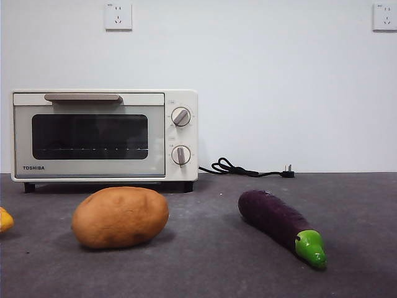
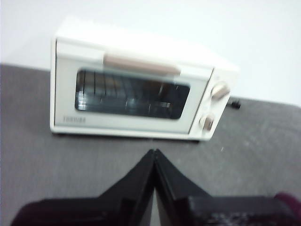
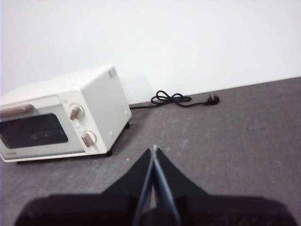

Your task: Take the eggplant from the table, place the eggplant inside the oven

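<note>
White wall with two sockets backs your scene, and below it the grey surface point(image 1: 347, 248) carries everything. Largest is the oven point(image 1: 104, 135), door closed, at about ten o'clock in the front view. You must open it first, or the eggplant will only knock the glass. Next, the potato point(image 1: 120, 217) sits in front of the oven; an arm sweeping low to the door could shove it. Then the eggplant point(image 1: 280, 225) lies at four o'clock, well apart from both, stem cap toward the camera; its rounded body may roll or slip under a pinch.

Only the front view shows the whole eggplant and the potato. Your wrist views show what it lacks: left tool point(image 2: 154, 153) and right tool point(image 3: 154, 149), each pressed together, empty, raised clear.
</note>
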Available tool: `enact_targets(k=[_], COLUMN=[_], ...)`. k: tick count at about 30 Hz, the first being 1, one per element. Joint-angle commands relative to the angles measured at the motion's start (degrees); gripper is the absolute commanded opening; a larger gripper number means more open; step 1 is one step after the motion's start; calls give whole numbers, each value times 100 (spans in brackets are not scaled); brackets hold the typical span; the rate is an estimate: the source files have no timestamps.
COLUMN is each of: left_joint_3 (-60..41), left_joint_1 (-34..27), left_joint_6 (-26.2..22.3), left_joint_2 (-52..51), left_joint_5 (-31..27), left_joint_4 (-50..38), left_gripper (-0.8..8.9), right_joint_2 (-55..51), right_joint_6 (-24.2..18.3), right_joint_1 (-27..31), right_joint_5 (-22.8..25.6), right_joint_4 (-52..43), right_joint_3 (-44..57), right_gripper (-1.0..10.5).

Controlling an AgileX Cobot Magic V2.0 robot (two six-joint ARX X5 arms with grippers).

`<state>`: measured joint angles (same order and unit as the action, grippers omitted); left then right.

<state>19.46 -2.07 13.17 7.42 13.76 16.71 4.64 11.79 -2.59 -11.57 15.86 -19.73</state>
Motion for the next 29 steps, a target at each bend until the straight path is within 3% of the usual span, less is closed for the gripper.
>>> enact_targets(k=[1, 8, 13, 19, 25, 29], left_joint_3=[420, 1637, 2677, 3991, 4931, 5178], left_joint_1=[13, 13, 13, 13, 15, 15], left_joint_6=[35, -35, -479, -994, -1036, -1038], left_joint_2=[243, 1209, 2000, 2916, 3595, 3832], left_joint_5=[26, 640, 772, 772, 809, 1143], left_joint_4=[2, 415, 1027, 1915, 2354, 2356], left_gripper=[-5, -4, -5, -4, -4, -4], right_joint_2=[367, 1622, 2553, 3453, 4068, 4284], right_joint_6=[-83, -721, -1073, -1099, -1102, -1099], right_joint_1=[-2, -2, -2, -4, -9, -9], right_joint_5=[-50, -361, -789, -1169, -1547, -1788], right_joint_4=[328, 1611, 2371, 2953, 3491, 3694], right_joint_3=[-544, -2063, -3257, -4509, -5296, -5490], right_gripper=[-8, -8, -8, -7, -3, -2])
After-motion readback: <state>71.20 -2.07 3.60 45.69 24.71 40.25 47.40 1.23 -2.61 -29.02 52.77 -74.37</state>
